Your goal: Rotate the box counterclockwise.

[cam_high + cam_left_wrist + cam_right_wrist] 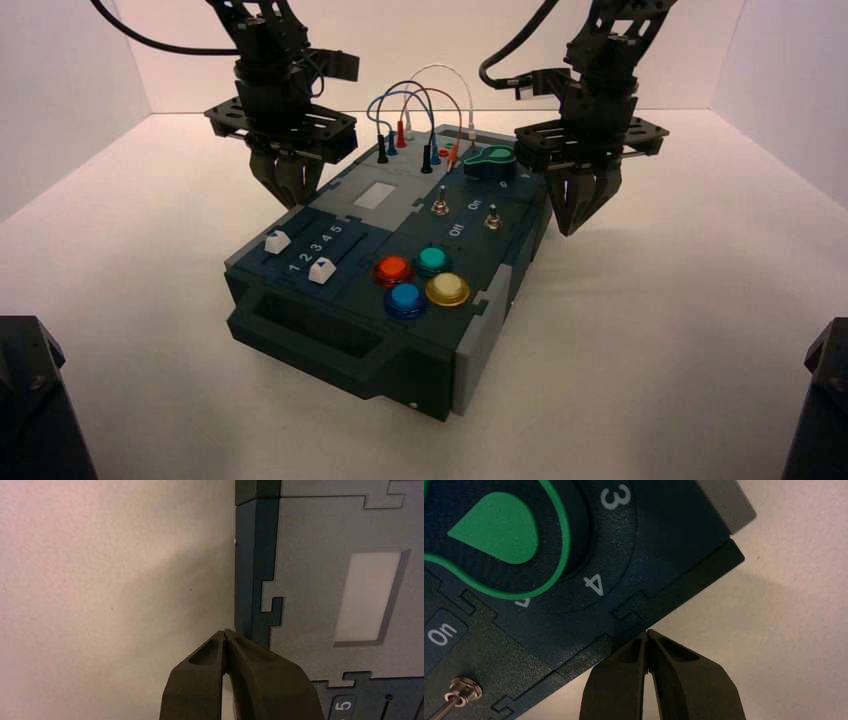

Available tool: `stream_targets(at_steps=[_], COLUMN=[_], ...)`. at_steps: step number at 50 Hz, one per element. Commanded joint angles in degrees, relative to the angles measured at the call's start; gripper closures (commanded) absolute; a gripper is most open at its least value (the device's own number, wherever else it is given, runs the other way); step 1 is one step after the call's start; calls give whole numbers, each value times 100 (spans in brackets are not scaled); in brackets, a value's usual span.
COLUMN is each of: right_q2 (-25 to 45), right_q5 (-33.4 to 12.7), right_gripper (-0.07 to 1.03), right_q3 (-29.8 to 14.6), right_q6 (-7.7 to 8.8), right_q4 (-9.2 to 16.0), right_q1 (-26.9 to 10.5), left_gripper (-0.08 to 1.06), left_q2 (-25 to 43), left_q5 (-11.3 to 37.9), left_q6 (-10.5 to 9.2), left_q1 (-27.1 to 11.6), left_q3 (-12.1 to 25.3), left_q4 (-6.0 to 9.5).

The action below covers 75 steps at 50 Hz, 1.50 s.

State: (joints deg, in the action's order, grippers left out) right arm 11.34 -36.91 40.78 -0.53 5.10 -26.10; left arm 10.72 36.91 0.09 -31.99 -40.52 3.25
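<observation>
The long dark teal-and-grey box [400, 330] lies in the middle of the white floor, one end handle toward me and its looped wires at the far end. My left gripper [290, 195] is shut and empty, its tips at the box's left long edge beside the grey panel with the white window [367, 597]. In the left wrist view my left gripper [226, 632] sits against the teal side wall [247, 570]. My right gripper [578, 222] is shut and empty at the box's right long edge, beside the green knob [490, 160]. In the right wrist view my right gripper [646, 632] touches the box's edge below the knob [499, 527].
On the box's top are two white sliders [320, 270], four coloured buttons [420, 280], two toggle switches [465, 212] and the wires [420, 100]. White walls stand at the back and both sides. Dark arm bases [30, 400] fill the near corners.
</observation>
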Motion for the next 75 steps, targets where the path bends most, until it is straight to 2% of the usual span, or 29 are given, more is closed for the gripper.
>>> stream_targets(at_steps=[1,25,40,50,56,61,70,75], right_q2=[-35,176,185,-114,-598,-984,-1802,-2364], right_q5=[53,-114,-220,-229,-220,-264,-457,-686], right_gripper=[98,98,98,98,98,98,98,98], right_q3=[-501,-1081,-1230,-712,-369,-211,79,246], right_q6=[-9,0,9,-62,-70,-79,-97,-114], right_q4=[53,-105,-123,-123,-114,-70,-35,-35], right_q1=[-123,-123,-123,-123,-114,-123,-123,-132], left_gripper=[101,101,101,101,101,101,101,101], left_q2=[-9,-88,-123,-413,-932,-1274,-1986,-2443], left_q5=[9,158,158,79,0,26,255,483], left_q6=[26,9,-26,-70,-79,-79,-105,-220], left_q1=[-694,-1204,-1257,-1178,-888,-721,-492,-404], left_q3=[53,237,281,53,-290,-422,-580,-650], left_q4=[220,378,431,378,334,299,237,149])
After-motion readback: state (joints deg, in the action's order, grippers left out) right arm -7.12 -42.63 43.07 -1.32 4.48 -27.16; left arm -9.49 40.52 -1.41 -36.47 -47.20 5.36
